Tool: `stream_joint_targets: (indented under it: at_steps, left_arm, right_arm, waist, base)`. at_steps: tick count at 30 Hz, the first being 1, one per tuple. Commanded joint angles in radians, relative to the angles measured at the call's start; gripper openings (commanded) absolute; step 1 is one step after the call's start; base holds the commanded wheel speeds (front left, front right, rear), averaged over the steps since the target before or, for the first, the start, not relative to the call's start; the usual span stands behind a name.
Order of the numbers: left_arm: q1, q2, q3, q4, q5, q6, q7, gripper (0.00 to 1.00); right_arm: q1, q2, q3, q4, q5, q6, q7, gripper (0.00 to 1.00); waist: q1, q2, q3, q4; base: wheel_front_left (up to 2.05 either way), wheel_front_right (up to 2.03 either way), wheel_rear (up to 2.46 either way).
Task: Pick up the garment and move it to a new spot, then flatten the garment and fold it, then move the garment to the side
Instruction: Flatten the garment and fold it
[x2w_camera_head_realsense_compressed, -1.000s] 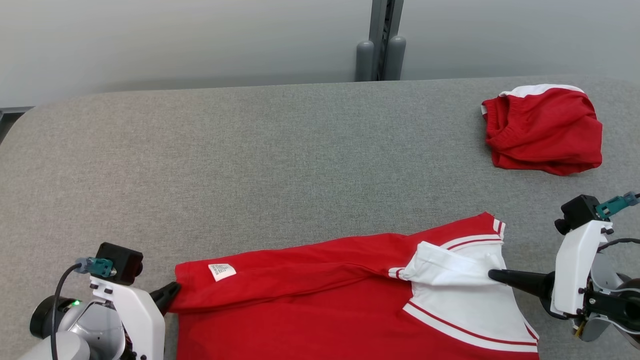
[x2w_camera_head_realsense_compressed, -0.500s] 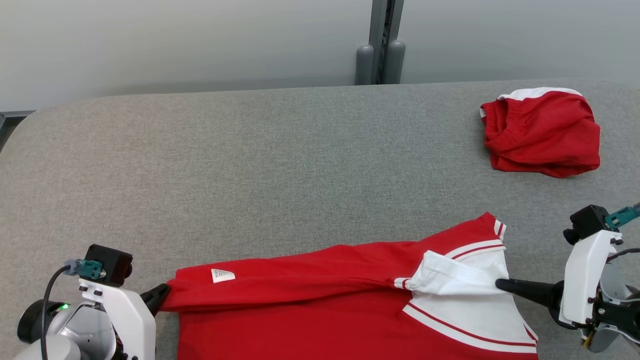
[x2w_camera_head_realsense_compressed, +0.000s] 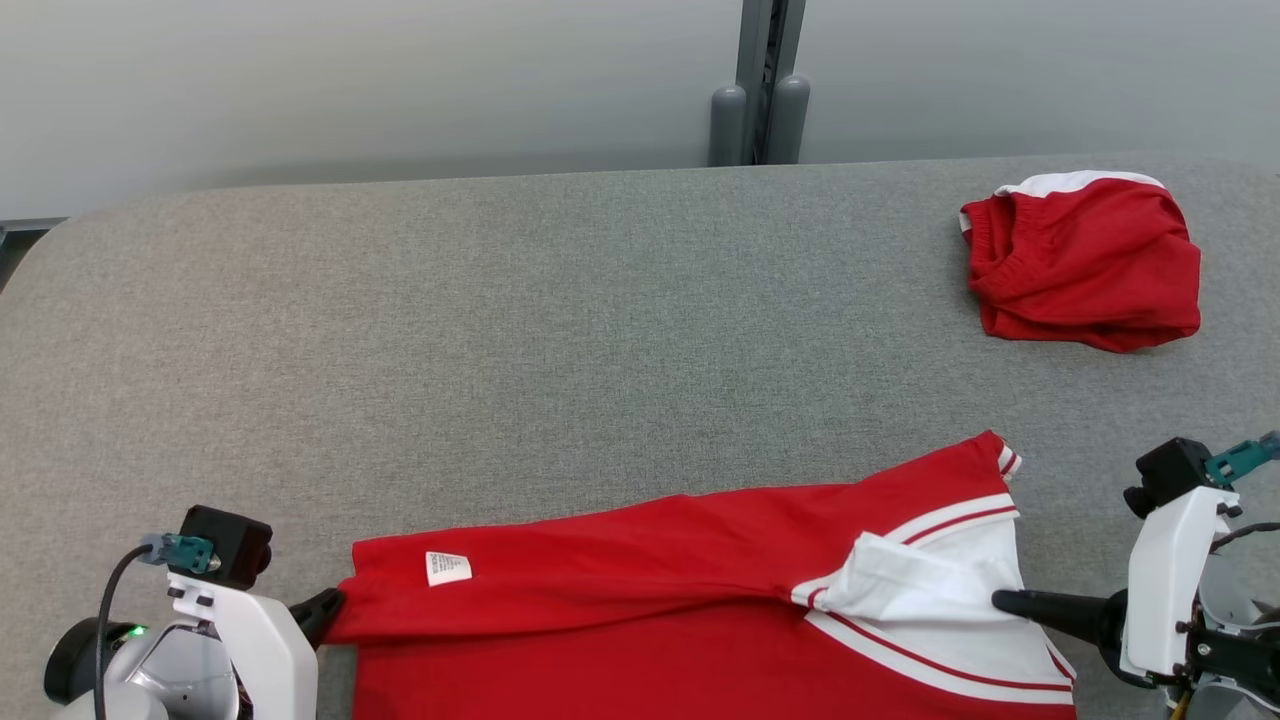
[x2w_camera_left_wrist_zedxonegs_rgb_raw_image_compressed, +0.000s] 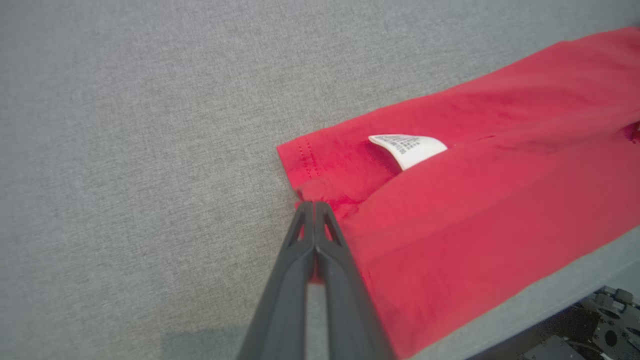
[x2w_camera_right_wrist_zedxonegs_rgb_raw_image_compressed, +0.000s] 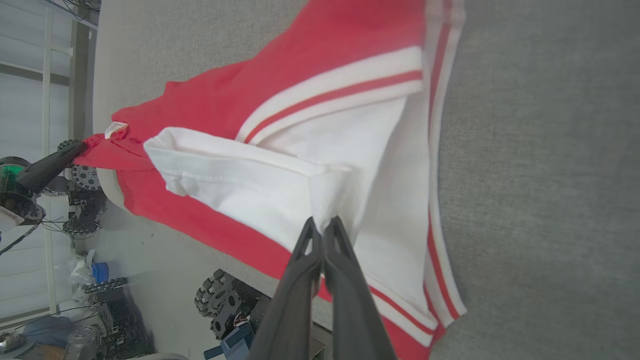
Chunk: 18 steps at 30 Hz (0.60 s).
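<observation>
the red-and-white shirt (x2w_camera_head_realsense_compressed: 620, 660) runs off the head view's bottom edge, its lower part unseen. the print on its white care label (x2w_camera_left_wrist_zedxonegs_rgb_raw_image_compressed: 410, 150) is too small to read.

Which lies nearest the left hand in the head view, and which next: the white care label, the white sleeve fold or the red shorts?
From the left hand, shut on the red shirt at its corner:
1. White care label, right of it on the shirt.
2. White sleeve fold, at the shirt's right end, pinched by the right hand.
3. Red shorts, back right of the table.
</observation>
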Motion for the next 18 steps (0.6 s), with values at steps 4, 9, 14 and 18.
stream_joint_targets:
  at_steps: [4,9,14,18]
  left_arm:
    - [0.010,-0.005,-0.010,0.014,-0.005,-0.004,0.010,0.05]
    - [0.022,-0.010,-0.014,0.022,-0.016,0.002,0.015,1.00]
    - [0.029,0.003,0.002,0.013,-0.021,0.015,0.001,1.00]
    - [0.046,0.012,0.025,-0.003,-0.019,0.037,-0.040,1.00]
  right_arm:
    - [0.016,0.004,0.007,0.000,0.013,0.000,0.022,0.39]
    - [0.028,0.004,0.003,-0.002,0.020,0.000,0.027,1.00]
    - [0.040,-0.014,-0.008,-0.012,0.031,0.000,0.018,1.00]
    - [0.058,-0.031,-0.042,-0.033,0.048,0.000,-0.035,1.00]
  waist:
    - [0.0000,0.0000,-0.003,-0.001]
    - [0.0000,0.0000,-0.012,-0.001]
    - [0.0000,0.0000,-0.019,0.000]
    - [0.0000,0.0000,-0.026,0.002]
  base:
    - [0.00,0.00,0.00]
    - [0.00,0.00,0.00]
    - [0.00,0.00,0.00]
    - [0.00,0.00,0.00]
